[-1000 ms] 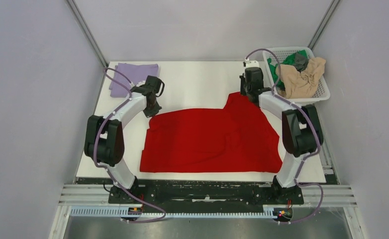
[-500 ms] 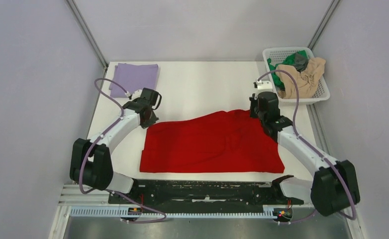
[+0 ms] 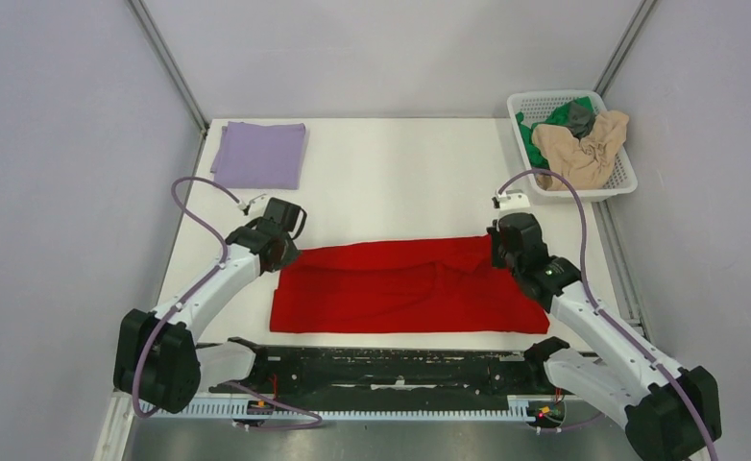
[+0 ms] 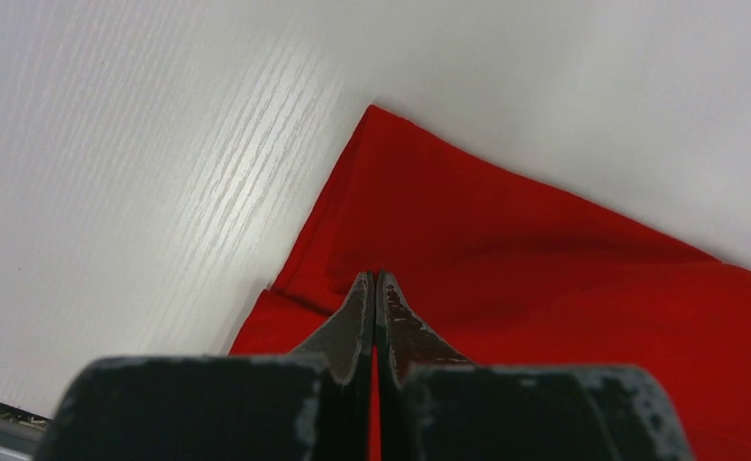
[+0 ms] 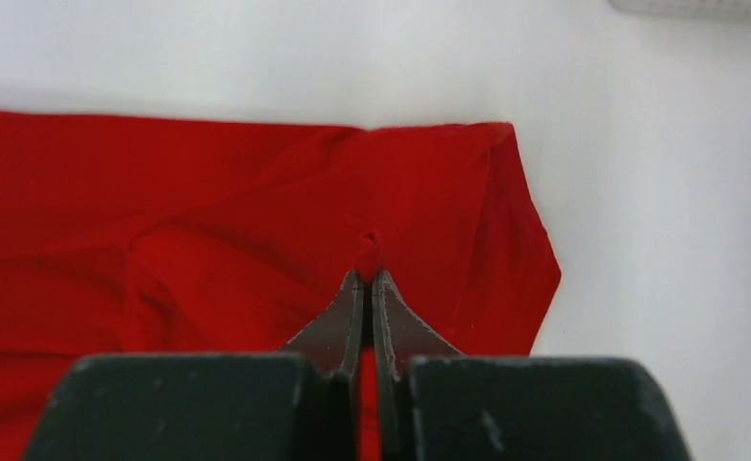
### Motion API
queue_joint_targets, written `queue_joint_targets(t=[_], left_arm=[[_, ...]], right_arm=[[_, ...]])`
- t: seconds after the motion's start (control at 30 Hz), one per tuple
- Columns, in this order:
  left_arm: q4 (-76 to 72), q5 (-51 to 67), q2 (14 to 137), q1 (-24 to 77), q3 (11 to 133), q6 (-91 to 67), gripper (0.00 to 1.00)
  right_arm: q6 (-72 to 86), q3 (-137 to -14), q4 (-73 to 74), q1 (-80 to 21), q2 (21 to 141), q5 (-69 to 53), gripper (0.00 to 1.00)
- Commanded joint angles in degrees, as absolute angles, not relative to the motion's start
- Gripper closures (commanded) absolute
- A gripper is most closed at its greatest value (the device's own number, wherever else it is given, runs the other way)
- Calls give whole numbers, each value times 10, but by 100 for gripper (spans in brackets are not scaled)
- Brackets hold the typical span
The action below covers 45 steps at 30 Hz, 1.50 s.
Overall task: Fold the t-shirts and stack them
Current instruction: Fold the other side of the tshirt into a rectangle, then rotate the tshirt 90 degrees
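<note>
A bright red t-shirt point(image 3: 405, 286) lies across the near part of the white table point(image 3: 400, 182), its far half folded toward me. My left gripper point(image 3: 283, 257) is shut on the cloth at the shirt's far left corner point(image 4: 448, 240). My right gripper point(image 3: 499, 257) is shut on a pinch of the red cloth near the far right corner point(image 5: 429, 192). A folded pale lavender t-shirt point(image 3: 259, 154) lies flat at the far left of the table. Beige point(image 3: 583, 149), green point(image 3: 530, 130) and dark grey point(image 3: 580, 117) shirts lie crumpled in the basket.
A white plastic mesh basket point(image 3: 621, 178) stands off the table's far right corner. Grey walls close in the left, far and right sides. The black arm-mount rail point(image 3: 391, 360) runs along the near edge.
Both grippers have drawn the red shirt's far edge toward me, folding the far half over the near half. Both arms have moved nearer.
</note>
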State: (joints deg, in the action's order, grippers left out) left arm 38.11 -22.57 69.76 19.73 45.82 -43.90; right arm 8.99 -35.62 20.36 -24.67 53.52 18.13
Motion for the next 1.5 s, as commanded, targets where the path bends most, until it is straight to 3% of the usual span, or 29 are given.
queue_joint_targets(t=[0.0,0.2,0.23,0.3,0.4,0.47,0.53,0.6,0.63,0.67,0.93,1.17,1.47], left_arm=[[362,-248,674,209,433,-463,98],[378,-260,657,218,392,-488,98],[378,-261,654,220,383,-492,95],[380,-260,653,219,372,-498,78],[398,-258,650,219,372,-505,69],[426,-267,642,219,380,-512,48],[454,-278,628,219,395,-517,1],[465,-266,613,219,416,-501,0],[466,-257,608,219,426,-497,0],[459,-239,604,219,436,-491,0],[269,-3,675,220,444,-435,0],[235,-44,796,216,426,-435,0],[237,-106,848,172,389,-437,0]], right_arm=[[106,-347,271,-254,503,218,100],[124,-332,315,-257,478,192,99],[127,-330,322,-258,478,180,97],[141,-335,350,-259,485,176,91],[151,-354,416,-261,495,177,72],[148,-355,449,-261,484,163,60],[117,-357,460,-261,463,122,53],[100,-362,452,-261,441,107,32],[101,-364,437,-261,431,108,13],[104,-364,421,-261,424,106,2],[203,-310,199,-260,463,5,2],[260,-241,132,-222,544,36,2],[300,-127,-13,-150,625,7,2]])
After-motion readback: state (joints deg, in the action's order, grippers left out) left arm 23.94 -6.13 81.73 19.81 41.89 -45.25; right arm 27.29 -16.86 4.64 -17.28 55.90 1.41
